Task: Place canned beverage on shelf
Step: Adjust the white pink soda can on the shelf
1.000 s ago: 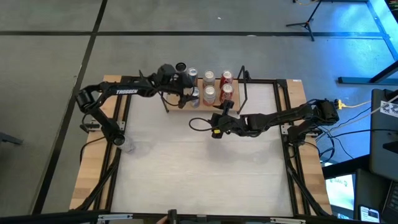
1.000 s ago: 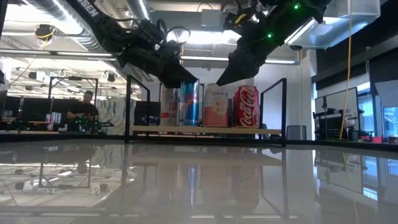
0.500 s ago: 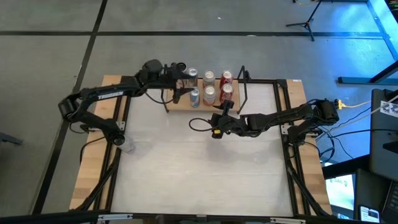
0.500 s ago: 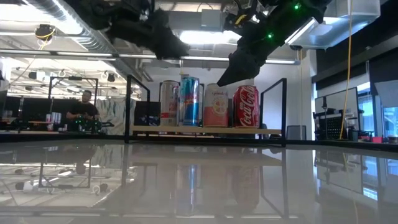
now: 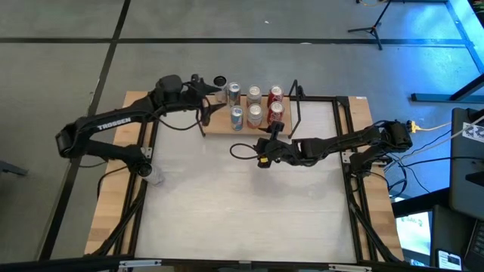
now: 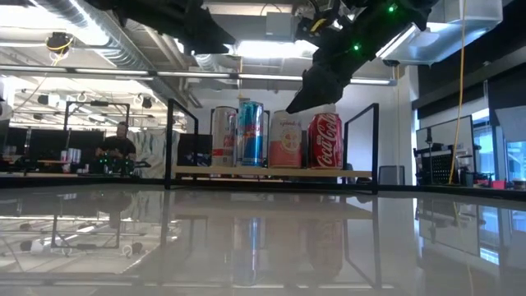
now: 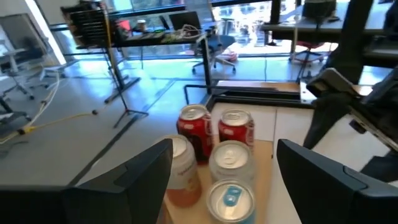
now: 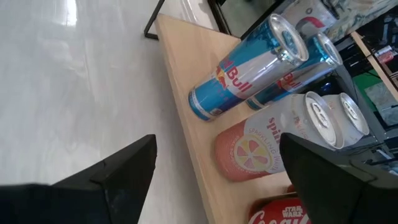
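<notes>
The shelf (image 5: 217,128), a light-wood board with black rod uprights, stands at the table's far edge. Several cans stand upright on it, among them a blue can (image 6: 251,133), a pink can (image 6: 285,140) and a red cola can (image 6: 325,140). My left gripper (image 5: 212,90) hovers open and empty above the shelf's left end, with the cans ahead of it (image 7: 224,147). My right gripper (image 5: 271,134) hangs open and empty just in front of the cans, pointing at them (image 8: 217,140).
A black upright (image 6: 170,144) closes the shelf's left end and another (image 6: 376,148) its right end. A small dark round object (image 5: 219,80) sits beyond the shelf's far left corner. A cable loop (image 5: 240,149) hangs by the right arm. The white tabletop (image 5: 242,204) lies bare near the front.
My left gripper has risen and drawn back from the cans toward the table's far left corner, tipping up toward level, its jaws staying open. The cans stand where they were on the shelf.
</notes>
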`<control>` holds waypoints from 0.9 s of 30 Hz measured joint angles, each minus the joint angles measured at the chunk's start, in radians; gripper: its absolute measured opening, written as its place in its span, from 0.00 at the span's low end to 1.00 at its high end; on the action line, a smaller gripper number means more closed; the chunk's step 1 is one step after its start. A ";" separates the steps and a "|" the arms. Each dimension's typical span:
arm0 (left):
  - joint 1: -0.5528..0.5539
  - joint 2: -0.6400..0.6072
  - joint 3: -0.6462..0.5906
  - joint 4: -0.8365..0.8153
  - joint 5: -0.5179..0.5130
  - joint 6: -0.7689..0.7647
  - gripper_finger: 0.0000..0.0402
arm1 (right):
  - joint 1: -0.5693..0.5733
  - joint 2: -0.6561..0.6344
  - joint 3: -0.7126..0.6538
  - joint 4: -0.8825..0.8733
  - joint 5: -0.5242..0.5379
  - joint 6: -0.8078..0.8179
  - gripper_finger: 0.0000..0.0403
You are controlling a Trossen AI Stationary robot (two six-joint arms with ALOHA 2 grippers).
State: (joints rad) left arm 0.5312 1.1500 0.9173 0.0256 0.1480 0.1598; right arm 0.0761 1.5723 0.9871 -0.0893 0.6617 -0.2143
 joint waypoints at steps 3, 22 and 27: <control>0.000 -0.011 -0.001 -0.020 -0.003 -0.004 0.69 | 0.002 0.000 0.000 0.001 0.000 -0.005 0.84; 0.004 -0.007 -0.001 -0.023 -0.095 -0.034 0.95 | -0.032 0.000 0.000 -0.055 0.002 0.017 0.84; -0.021 0.003 0.000 0.007 -0.156 -0.007 0.96 | -0.040 -0.001 0.000 -0.051 0.010 0.026 0.84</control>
State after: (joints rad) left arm 0.5099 1.1532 0.9169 0.0321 -0.0084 0.1533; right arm 0.0360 1.5715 0.9867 -0.1404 0.6714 -0.1883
